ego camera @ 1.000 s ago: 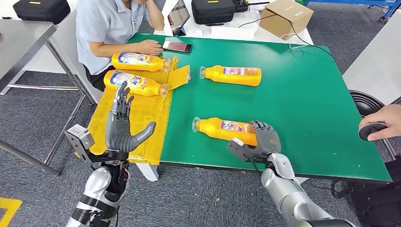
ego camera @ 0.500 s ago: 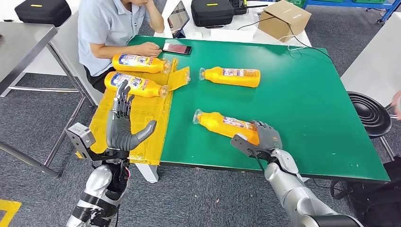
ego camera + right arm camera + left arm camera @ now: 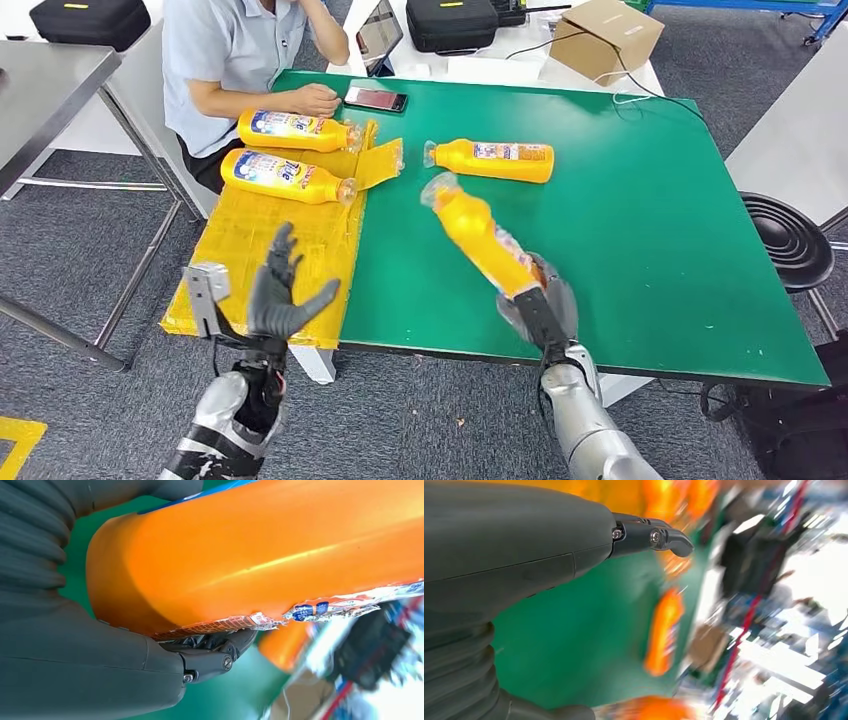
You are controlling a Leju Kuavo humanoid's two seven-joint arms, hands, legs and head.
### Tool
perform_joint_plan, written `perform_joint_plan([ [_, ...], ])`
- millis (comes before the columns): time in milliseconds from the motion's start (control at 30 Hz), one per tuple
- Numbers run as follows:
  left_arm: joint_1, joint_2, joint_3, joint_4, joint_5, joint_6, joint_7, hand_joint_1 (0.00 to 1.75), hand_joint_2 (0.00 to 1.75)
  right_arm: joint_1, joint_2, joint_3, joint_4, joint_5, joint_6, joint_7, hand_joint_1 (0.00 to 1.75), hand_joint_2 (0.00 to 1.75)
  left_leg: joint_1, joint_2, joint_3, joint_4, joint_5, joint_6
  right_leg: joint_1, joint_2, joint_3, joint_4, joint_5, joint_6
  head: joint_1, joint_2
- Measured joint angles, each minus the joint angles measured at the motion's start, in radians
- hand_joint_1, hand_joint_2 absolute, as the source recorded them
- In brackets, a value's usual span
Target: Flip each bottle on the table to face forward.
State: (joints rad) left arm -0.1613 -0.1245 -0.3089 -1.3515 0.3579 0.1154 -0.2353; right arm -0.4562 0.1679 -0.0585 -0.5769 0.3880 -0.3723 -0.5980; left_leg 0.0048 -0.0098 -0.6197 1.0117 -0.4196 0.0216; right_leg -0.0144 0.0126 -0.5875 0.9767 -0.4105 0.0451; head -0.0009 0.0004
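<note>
Near worktop [image 3: 640,220] front edge, right robot hand [image 3: 540,305] gripped one bottle [image 3: 480,240], tilted up mid-flip; left robot hand [image 3: 280,295] spread, empty. Three bottles probably left, labels unclear.

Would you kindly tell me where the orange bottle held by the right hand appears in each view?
Head view: held bottle slants up from the right hand, near the table's front edge.
Left wrist view: blurred; cannot tell which orange shape it is.
Right wrist view: bottle large, close to the camera.
Shared landmark: green table.
</note>
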Motion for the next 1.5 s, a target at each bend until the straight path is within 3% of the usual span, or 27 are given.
perform_joint_plan([
  [300, 0.042, 0.018, -0.112, -0.002, -0.057, -0.150, -0.086, 0.00, 1.75, 0.099, 0.023, 0.147, -0.275, -0.105, 0.022, 0.023, 1.75, 1.75, 0.000, 0.000, -0.004, 0.000, -0.001, 0.000, 0.000, 0.000, -0.005, 0.000, 0.000, 0.000, 0.000, 0.000],
  [600, 0.081, 0.022, -0.127, -0.096, -0.089, -0.122, -0.164, 0.00, 1.75, 0.165, 0.054, 0.329, -0.342, -0.066, 0.054, -0.006, 1.75, 1.75, 0.001, 0.001, -0.005, 0.000, -0.001, 0.000, 0.001, 0.000, -0.006, 0.001, 0.000, 0.000, 0.000, 0.000],
  [767, 0.089, 0.017, -0.127, -0.133, -0.051, -0.108, -0.149, 0.00, 1.75, 0.219, 0.092, 0.469, -0.358, -0.032, 0.013, -0.044, 1.74, 1.75, 0.001, 0.000, -0.005, 0.000, -0.001, 0.000, 0.001, 0.000, -0.006, 0.000, -0.001, -0.001, 0.000, 0.000],
  [933, 0.091, 0.011, -0.127, -0.142, 0.053, -0.123, -0.109, 0.00, 1.75, 0.240, 0.096, 0.579, -0.389, -0.031, -0.021, -0.082, 1.73, 1.75, 0.000, 0.001, -0.005, 0.000, -0.001, 0.000, 0.000, 0.000, -0.006, 0.000, -0.001, -0.001, 0.000, 0.000],
  [1233, 0.091, 0.009, -0.132, -0.149, 0.138, -0.188, -0.085, 0.00, 1.75, 0.234, 0.087, 0.676, -0.405, -0.077, -0.032, -0.082, 1.70, 1.75, 0.000, 0.001, -0.005, 0.000, 0.000, 0.000, 0.000, 0.000, -0.006, 0.000, -0.001, -0.001, 0.000, 0.000],
  [1267, 0.091, 0.009, -0.134, -0.150, 0.145, -0.200, -0.085, 0.10, 1.75, 0.231, 0.086, 0.686, -0.405, -0.085, -0.033, -0.082, 1.71, 1.75, 0.000, 0.001, -0.005, 0.000, 0.000, 0.000, 0.000, 0.000, -0.006, 0.000, -0.001, -0.001, 0.000, 0.000],
  [1367, 0.090, 0.010, -0.140, -0.151, 0.158, -0.237, -0.085, 1.39, 1.75, 0.223, 0.082, 0.709, -0.405, -0.106, -0.031, -0.082, 1.70, 1.75, 0.000, 0.001, -0.005, 0.000, 0.000, 0.000, 0.000, 0.000, -0.006, 0.000, -0.001, -0.001, 0.000, 0.000],
  [1400, 0.090, 0.010, -0.141, -0.152, 0.160, -0.246, -0.086, 1.72, 1.75, 0.220, 0.081, 0.713, -0.404, -0.110, -0.030, -0.082, 1.67, 1.75, 0.000, 0.001, -0.005, 0.000, 0.000, 0.000, 0.000, 0.000, -0.006, 0.000, -0.001, -0.001, 0.000, 0.000],
  [1433, 0.090, 0.010, -0.142, -0.152, 0.165, -0.254, -0.086, 1.75, 1.75, 0.218, 0.080, 0.716, -0.404, -0.111, -0.028, -0.082, 1.53, 1.75, 0.000, 0.001, -0.005, 0.000, 0.000, 0.000, 0.000, 0.000, -0.006, 0.000, -0.001, -0.001, 0.000, 0.000],
  [1500, 0.089, 0.011, -0.142, -0.152, 0.180, -0.262, -0.084, 1.75, 1.75, 0.213, 0.080, 0.717, -0.401, -0.111, -0.020, -0.082, 0.77, 1.75, 0.000, 0.001, -0.005, 0.000, 0.000, 0.000, 0.000, 0.000, -0.006, 0.000, -0.001, -0.001, 0.000, 0.000],
])
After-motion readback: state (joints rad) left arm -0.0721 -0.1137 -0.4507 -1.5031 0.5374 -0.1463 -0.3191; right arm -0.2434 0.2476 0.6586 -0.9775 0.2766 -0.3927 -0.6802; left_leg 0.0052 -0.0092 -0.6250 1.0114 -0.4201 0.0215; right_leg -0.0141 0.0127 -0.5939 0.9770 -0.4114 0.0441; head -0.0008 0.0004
